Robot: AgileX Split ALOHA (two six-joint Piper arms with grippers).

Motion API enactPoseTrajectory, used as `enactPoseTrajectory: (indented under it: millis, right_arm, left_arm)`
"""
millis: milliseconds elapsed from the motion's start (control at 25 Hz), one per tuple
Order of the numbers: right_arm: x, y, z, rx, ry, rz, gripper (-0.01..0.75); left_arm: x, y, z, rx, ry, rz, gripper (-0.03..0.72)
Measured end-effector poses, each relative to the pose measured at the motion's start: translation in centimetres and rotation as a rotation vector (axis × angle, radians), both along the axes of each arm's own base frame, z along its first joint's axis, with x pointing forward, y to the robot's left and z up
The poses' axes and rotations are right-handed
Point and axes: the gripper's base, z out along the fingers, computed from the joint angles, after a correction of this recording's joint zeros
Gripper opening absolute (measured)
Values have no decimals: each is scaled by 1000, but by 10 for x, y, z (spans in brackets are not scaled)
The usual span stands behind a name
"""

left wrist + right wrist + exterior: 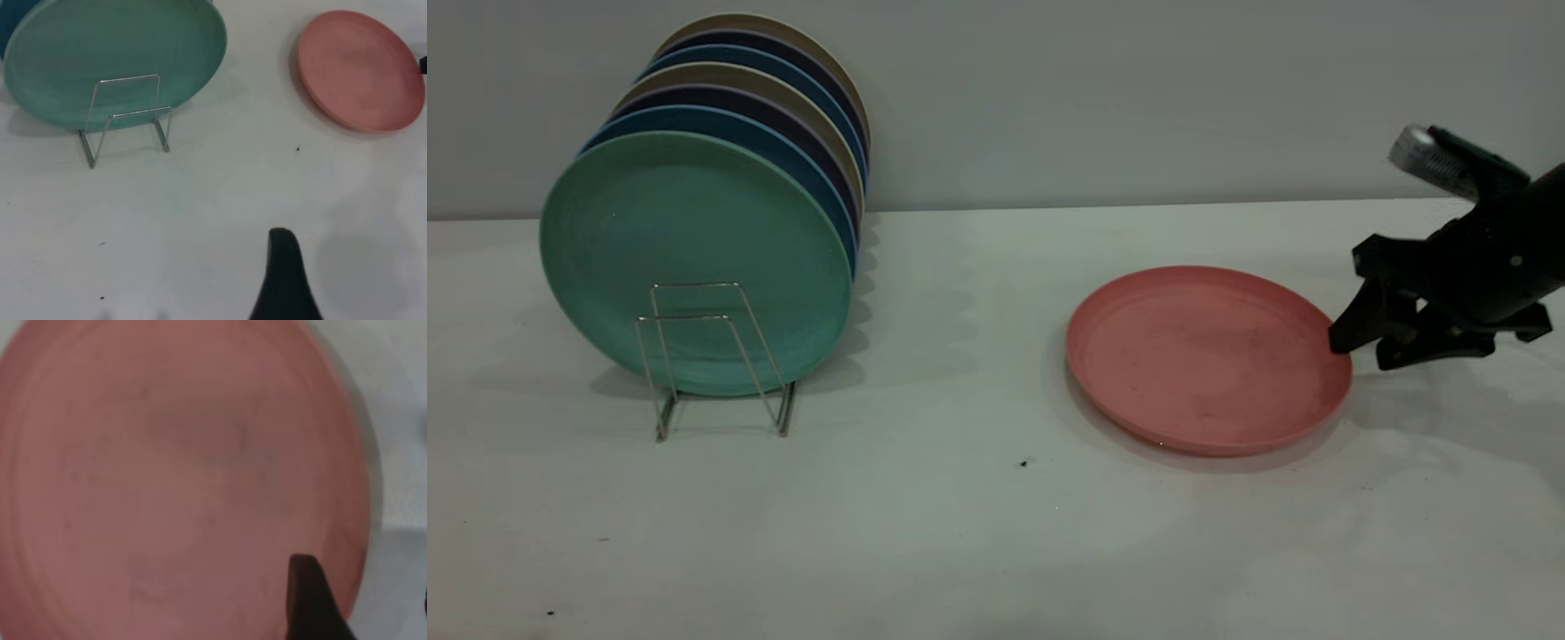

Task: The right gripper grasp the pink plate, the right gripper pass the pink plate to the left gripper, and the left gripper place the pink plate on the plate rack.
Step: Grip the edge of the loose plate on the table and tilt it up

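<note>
At the right edge of the round salmon-pink matte plate lying flat on the white desk, the black right gripper is hovering with jaws parted, gripping nothing.

We log right gripper: matte blk, two tapered wedge jaws, silver-grey cam box on top; left gripper: blk tapered jaw tip only.

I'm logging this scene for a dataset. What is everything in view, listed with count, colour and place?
pink plate: one, salmon pink, flat on the table at the right.
teal-green plate: one, frontmost of the upright row at the left.
other plates: about six, blue, purple and beige, upright behind it.
plate rack: one, silvery wire, holding the row.
table: one, white.
right gripper: black, fingers open at the pink plate's right rim.
left gripper: one black finger visible, above bare table.
</note>
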Motion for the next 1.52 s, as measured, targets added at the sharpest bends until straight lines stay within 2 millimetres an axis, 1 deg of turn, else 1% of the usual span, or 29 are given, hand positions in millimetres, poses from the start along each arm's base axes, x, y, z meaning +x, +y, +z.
enactPoseTrajectory:
  millis: [120, 280, 640, 920, 1200, 1360, 1480, 1520]
  right_arm:
    - [1, 0, -5, 8, 10, -3, 427]
    - [1, 0, -7, 12, 13, -9, 426]
    - [1, 1, -8, 20, 14, -21, 403]
    - [1, 13, -7, 20, 12, -5, 403]
    - [2, 11, -8, 1, 5, -23, 398]
    - [2, 10, -12, 0, 11, -31, 356]
    - [2, 10, -15, 0, 18, -35, 288]
    - [2, 10, -15, 1, 18, -37, 251]
  left_arm:
    - [0, 0, 0, 0, 0, 0, 567]
    - [0, 0, 0, 0, -1, 1, 567]
    - [0, 0, 0, 0, -4, 3, 567]
    - [1, 0, 0, 2, -7, 3, 567]
    - [0, 0, 0, 2, -6, 2, 567]
    - [0, 0, 0, 2, -6, 2, 567]
    - [0, 0, 0, 2, -6, 2, 567]
    - [0, 0, 0, 2, -6, 2, 567]
